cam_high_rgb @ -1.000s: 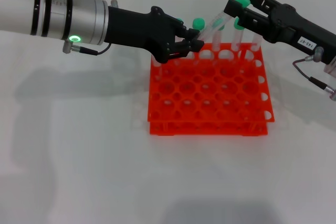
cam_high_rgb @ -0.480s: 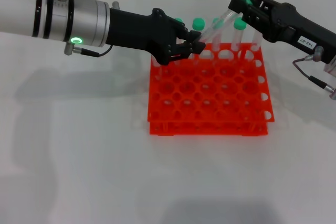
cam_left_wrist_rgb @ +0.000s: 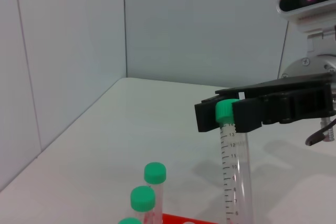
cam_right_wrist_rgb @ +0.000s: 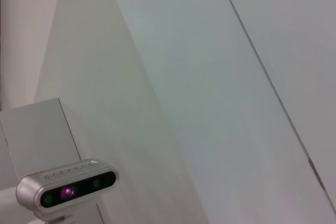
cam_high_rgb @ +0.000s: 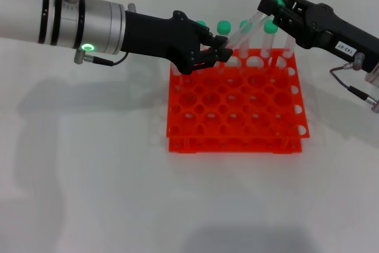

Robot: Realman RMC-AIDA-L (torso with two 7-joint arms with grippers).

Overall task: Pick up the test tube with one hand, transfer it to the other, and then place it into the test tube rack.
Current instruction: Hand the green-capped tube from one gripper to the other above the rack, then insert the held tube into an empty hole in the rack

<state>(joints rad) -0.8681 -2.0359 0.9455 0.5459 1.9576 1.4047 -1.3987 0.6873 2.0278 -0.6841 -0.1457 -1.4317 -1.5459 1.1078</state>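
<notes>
The test tube (cam_high_rgb: pixel 253 22) hangs slanted over the back row of the orange-red test tube rack (cam_high_rgb: pixel 237 125). My left gripper (cam_high_rgb: pixel 220 51), the unlabelled one with the green light, is shut on the tube's lower end. My right gripper (cam_high_rgb: pixel 269 9), the one with the white label, is shut on the green-capped top end. In the left wrist view, the test tube (cam_left_wrist_rgb: pixel 234 171) rises upright with its cap clamped between the right gripper's black fingers (cam_left_wrist_rgb: pixel 252 116). The right wrist view shows none of these.
Several other green-capped tubes (cam_high_rgb: pixel 224 26) stand in the rack's back row; three of their caps (cam_left_wrist_rgb: pixel 155 172) show in the left wrist view. A cable (cam_high_rgb: pixel 349 90) hangs by the right wrist. White table (cam_high_rgb: pixel 89 176) surrounds the rack.
The right gripper's fingers have closed on the tube's cap end. The left gripper has shifted slightly right, still holding the tube's lower end.
</notes>
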